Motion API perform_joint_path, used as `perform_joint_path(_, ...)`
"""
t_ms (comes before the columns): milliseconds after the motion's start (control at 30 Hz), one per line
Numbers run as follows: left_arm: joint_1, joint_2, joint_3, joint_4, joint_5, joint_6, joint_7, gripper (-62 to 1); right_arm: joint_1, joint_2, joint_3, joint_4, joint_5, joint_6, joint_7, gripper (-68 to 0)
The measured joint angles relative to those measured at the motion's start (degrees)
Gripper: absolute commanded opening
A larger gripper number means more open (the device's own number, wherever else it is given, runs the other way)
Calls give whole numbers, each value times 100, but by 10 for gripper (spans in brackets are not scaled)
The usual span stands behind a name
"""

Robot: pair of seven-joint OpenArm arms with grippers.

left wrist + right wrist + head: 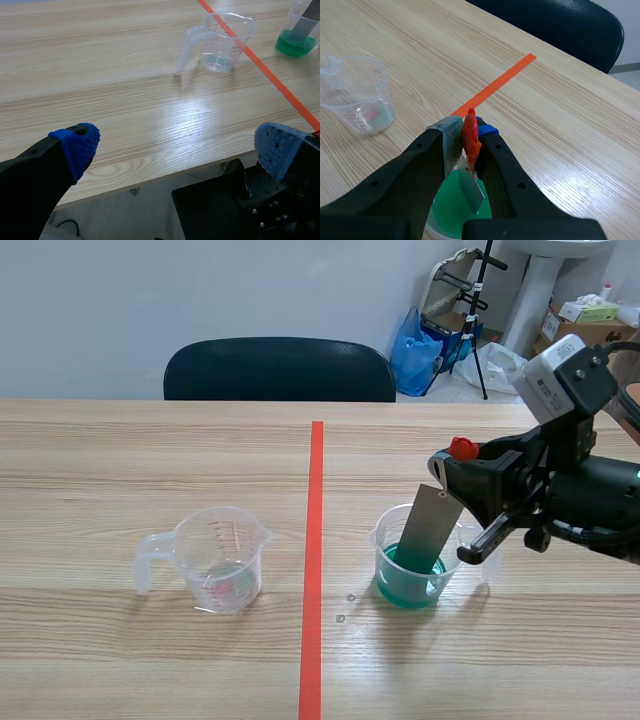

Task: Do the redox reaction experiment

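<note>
Right of tape: cup (385, 532) stands upright on table (120, 470), near the tape (315, 540), and holds green liquid (410, 585).
Strip: grey metal strip (430, 530), tilted; its lower end sits in the liquid and its upper end rises over the rim to the right gripper.
Clip: red clip (461, 448) at the strip's top end, seen in the wrist view pinched between the two fingers.
Right gripper: right gripper (452, 468) has its fingers drawn almost together, clamped on the clip (471, 142). It hangs above the cup, and the strip (471, 192) hangs below it into the liquid (451, 210). Contact with the cup itself: none seen.
Left gripper: left gripper (175, 145) has its fingers spread wide, blue pads (80, 145) bare, nothing between them. It hovers over the table's near edge, well apart from the beaker.
Beaker: clear handled beaker (222, 558), upright, left of the tape, well apart from the cup. Faint tint at its bottom; contents cannot be told.
Far side: dark chair (280, 370) behind the table.
</note>
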Motion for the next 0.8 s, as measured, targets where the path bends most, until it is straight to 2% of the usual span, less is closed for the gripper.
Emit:
perform_joint_path(633, 0, 0, 0, 0, 0, 0, 0, 14, 0, 4, 0, 4, 4, 0, -2, -656)
perform_joint_path(800, 0, 0, 0, 0, 0, 0, 0, 14, -2, 186, 0, 140, 66, 0, -136, -656)
